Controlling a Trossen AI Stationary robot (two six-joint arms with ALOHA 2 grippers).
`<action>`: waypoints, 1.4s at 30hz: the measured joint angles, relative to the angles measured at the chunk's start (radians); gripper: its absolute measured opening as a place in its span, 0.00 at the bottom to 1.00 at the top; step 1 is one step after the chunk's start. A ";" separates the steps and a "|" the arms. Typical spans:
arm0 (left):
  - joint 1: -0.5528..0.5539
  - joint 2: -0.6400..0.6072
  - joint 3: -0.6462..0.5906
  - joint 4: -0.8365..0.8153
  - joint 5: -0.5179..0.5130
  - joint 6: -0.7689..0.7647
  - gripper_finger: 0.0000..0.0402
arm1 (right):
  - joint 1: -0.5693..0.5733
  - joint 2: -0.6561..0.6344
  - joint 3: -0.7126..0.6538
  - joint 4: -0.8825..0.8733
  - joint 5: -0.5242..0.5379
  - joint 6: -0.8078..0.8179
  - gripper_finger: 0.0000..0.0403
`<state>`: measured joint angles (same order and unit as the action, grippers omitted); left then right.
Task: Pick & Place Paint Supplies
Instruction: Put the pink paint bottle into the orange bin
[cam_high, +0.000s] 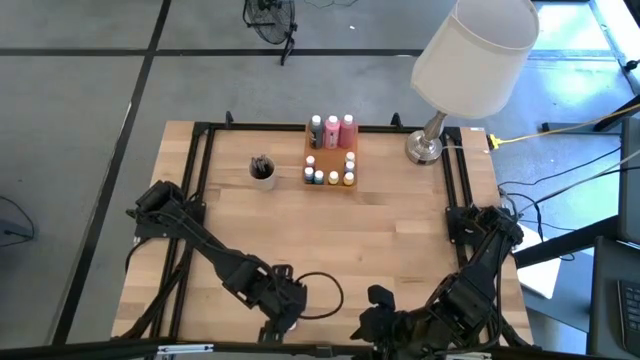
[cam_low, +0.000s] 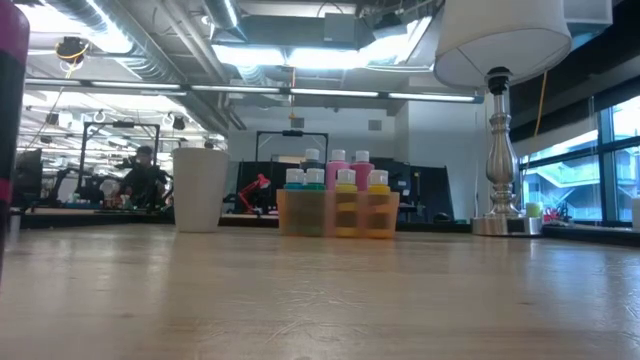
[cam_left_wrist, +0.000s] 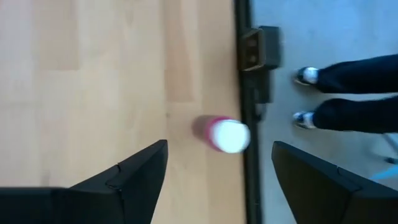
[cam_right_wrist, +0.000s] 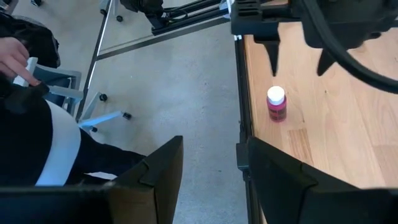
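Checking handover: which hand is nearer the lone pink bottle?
Left. The left hand hangs open right above the bottle; the right hand sits farther off beside it.

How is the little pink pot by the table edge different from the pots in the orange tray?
The pink pot stands alone on bare wood at the near table edge, under the open left gripper; the tray pots sit packed together in the orange tray at the far side. The pink pot is one colour; the tray pots include blue and yellow. All stand upright with white caps.
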<state>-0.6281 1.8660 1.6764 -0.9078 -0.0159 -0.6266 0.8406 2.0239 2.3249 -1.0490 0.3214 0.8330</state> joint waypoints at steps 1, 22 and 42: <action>0.000 0.000 0.000 -0.009 -0.017 0.000 0.70 | 0.000 0.000 0.000 0.000 0.000 0.000 0.45; -0.031 0.111 0.000 0.017 0.026 0.019 0.70 | 0.000 0.000 0.000 -0.013 0.000 -0.011 0.45; -0.032 0.137 0.000 0.053 -0.010 0.011 0.70 | -0.001 0.000 0.000 -0.043 0.000 -0.015 0.45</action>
<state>-0.6598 2.0025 1.6760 -0.8553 -0.0259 -0.6153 0.8394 2.0235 2.3249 -1.0919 0.3210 0.8181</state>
